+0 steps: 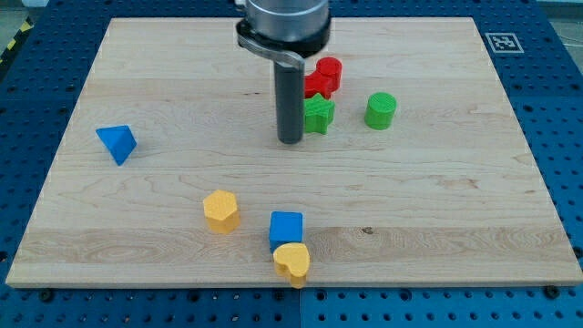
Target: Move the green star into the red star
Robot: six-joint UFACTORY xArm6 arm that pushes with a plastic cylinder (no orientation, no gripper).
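The green star (319,115) lies right of the board's middle, near the view's top. The red star (314,87) sits directly above it, touching or nearly touching, partly hidden by the rod. A red cylinder (329,71) stands against the red star's upper right. My tip (290,139) rests on the board just left of the green star, at its lower left edge, close to or touching it.
A green cylinder (381,110) stands right of the green star. A blue triangle (117,143) lies at the view's left. A yellow block (220,210), a blue cube (286,228) and a yellow heart (292,262) lie near the view's bottom on the wooden board (455,200).
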